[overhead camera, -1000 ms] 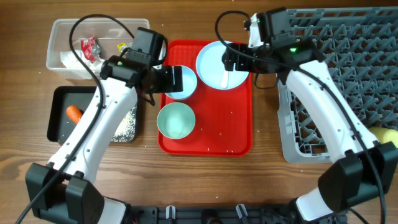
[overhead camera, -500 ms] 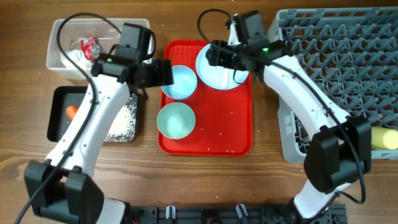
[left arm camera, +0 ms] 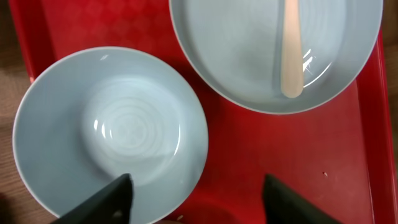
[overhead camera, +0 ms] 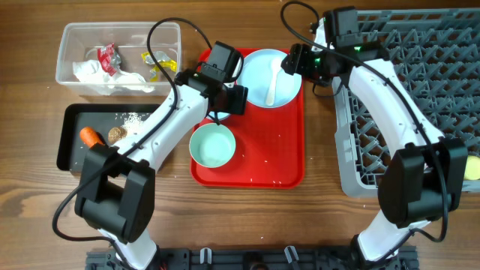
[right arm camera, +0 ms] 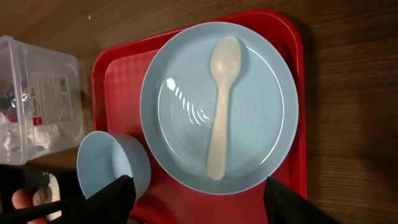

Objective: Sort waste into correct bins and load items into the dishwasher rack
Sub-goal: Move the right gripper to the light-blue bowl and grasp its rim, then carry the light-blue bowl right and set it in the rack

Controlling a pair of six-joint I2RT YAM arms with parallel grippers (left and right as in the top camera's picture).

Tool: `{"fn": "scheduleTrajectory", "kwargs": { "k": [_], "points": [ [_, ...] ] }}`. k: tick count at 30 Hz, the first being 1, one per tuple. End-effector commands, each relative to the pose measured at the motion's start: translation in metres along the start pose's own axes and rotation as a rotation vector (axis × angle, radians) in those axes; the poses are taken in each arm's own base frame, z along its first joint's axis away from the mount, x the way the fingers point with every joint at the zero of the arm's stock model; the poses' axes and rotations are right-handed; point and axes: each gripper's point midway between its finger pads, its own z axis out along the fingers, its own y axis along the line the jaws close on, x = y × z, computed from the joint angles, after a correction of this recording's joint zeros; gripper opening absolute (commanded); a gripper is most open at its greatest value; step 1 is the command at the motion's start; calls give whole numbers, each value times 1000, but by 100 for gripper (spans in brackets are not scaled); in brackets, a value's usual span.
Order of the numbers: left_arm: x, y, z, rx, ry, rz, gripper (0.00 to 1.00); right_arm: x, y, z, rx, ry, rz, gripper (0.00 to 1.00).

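On the red tray's left, my left gripper [left arm camera: 196, 200] stands open low over a light blue bowl [left arm camera: 112, 130]. One finger [left arm camera: 112, 199] is over the bowl's inside, the other over bare tray, so the rim lies between them. A second bowl [overhead camera: 212, 145] sits nearer the front. The light blue plate [right arm camera: 249, 143] carries the white spoon [right arm camera: 221, 112]. My right gripper [overhead camera: 294, 64] hangs open by the plate's right edge, holding nothing. The clear tub [overhead camera: 75, 37] holds napkin and wrappers. The black tray [overhead camera: 71, 161] holds a carrot [overhead camera: 90, 136], a brown lump and rice. The grey rack [overhead camera: 405, 97] stands at right.
The red serving tray [overhead camera: 262, 161] lies mid-table between the bins and the rack. A yellow cup [overhead camera: 472, 166] shows at the rack's right edge. Both arms' cables loop above the tray.
My left gripper has moved right onto the upper bowl and its jaws have narrowed. My right gripper swung left over the plate, then back to its right edge.
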Motion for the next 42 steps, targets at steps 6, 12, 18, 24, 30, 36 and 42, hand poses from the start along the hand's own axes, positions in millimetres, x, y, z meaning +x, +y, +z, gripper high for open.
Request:
{"fn": "scheduleTrajectory", "kwargs": {
  "k": [6, 12, 18, 24, 30, 36, 42],
  "points": [
    [3, 12, 8, -13, 25, -96, 59, 3, 15, -1, -35, 4, -55, 68],
    [-8, 64, -48, -50, -34, -283, 60, 20, 61, 24, -76, 2, -116, 68],
    [-15, 81, -77, -54, -95, -370, 60, 64, 85, 73, -79, 102, -141, 62],
    [-21, 111, -135, -68, -221, -439, 70, 82, 76, 106, -48, 156, -113, 46],
    [-17, 113, -134, -83, -206, -443, 76, 103, 77, 129, -26, 194, -131, 31],
    [-17, 113, -134, -83, -205, -443, 100, 105, 75, 136, -22, 197, -113, 4],
    [-17, 113, -134, -83, -205, -443, 100, 54, 76, 81, -1, 45, -168, 4]
  ]
}}
